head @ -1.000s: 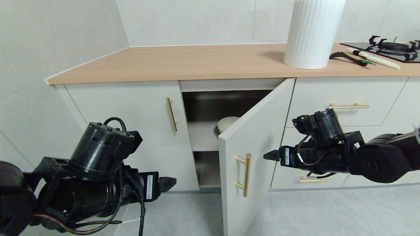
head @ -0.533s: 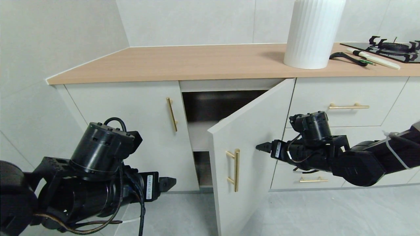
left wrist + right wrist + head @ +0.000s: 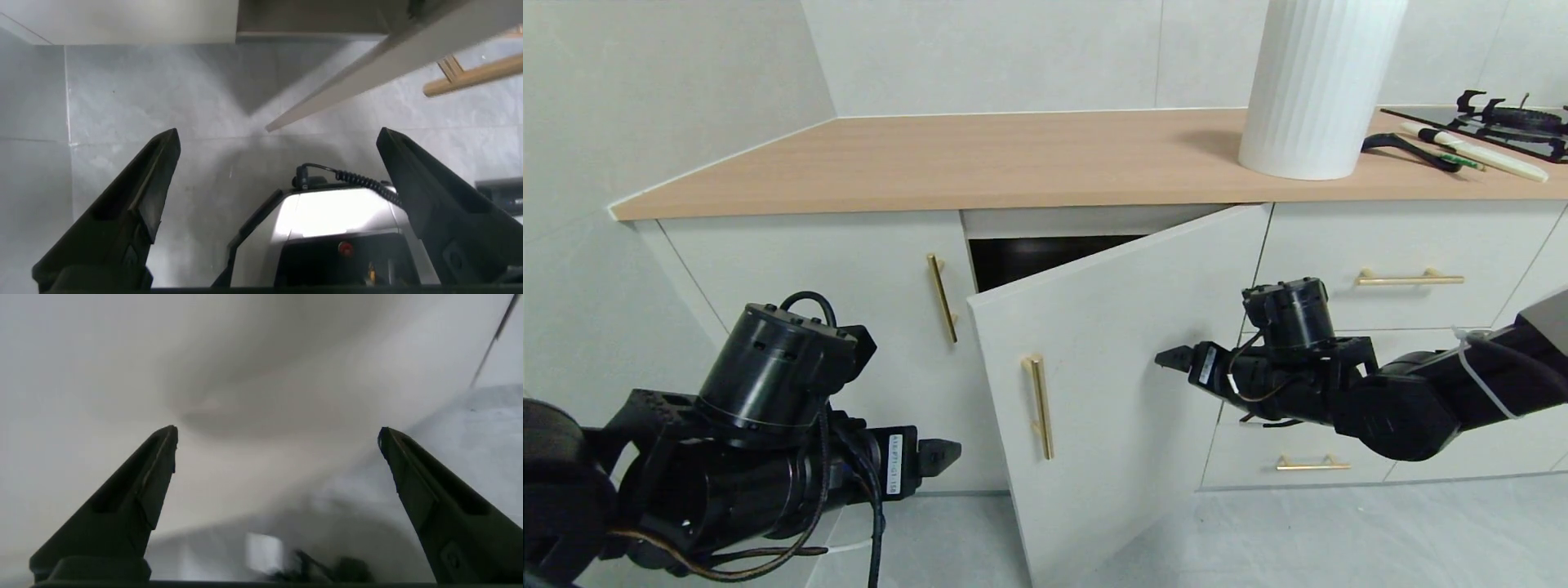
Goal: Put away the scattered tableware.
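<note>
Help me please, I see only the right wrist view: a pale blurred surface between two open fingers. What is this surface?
Observer: It is the outer face of the cabinet door. The right gripper points at it, to the right of the gold handle.
Operator: Is the door shut?
Observer: No, it is ajar. A dark gap shows above its top edge, under the countertop.
Operator: Where is the other arm?
Observer: The left gripper is low, left of the door, open and apart from it.
</note>
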{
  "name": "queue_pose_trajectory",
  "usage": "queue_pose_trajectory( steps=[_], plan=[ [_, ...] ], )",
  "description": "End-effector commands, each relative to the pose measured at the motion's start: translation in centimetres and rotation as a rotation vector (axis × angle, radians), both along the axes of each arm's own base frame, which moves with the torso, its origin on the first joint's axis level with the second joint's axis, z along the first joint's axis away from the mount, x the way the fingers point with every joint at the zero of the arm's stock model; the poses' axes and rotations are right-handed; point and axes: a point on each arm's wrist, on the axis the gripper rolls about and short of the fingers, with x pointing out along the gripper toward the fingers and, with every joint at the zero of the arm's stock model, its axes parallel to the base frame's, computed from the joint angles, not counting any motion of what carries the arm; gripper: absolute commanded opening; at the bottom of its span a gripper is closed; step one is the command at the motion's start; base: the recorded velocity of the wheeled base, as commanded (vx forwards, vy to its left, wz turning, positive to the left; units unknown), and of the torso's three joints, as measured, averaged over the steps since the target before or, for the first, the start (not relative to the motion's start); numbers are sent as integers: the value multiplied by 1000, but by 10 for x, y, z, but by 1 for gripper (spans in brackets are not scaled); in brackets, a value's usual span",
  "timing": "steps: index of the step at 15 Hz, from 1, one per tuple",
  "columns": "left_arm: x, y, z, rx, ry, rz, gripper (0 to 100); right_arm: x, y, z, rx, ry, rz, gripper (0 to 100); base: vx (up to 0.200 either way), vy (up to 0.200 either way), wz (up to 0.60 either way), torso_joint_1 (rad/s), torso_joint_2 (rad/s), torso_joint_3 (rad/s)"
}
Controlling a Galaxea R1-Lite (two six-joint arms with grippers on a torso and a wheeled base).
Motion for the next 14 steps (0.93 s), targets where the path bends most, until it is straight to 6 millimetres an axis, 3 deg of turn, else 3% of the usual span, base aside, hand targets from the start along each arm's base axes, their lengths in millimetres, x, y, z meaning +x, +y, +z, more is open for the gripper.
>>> queue_pose_trajectory(
  steps=[1,6,14],
  plan=[
    [0,0,0,1,2,0,100,9,2,1,24,-6,-38,100,0,0,0,0,0,0],
    [0,0,-1,3,5,-2,100,35,10,-4,56,-31,-189,100,0,0,0,0,0,0],
    [0,0,-1,4,6,0,100,58,12,-15,37,-66,-318,100,0,0,0,0,0,0]
  ],
)
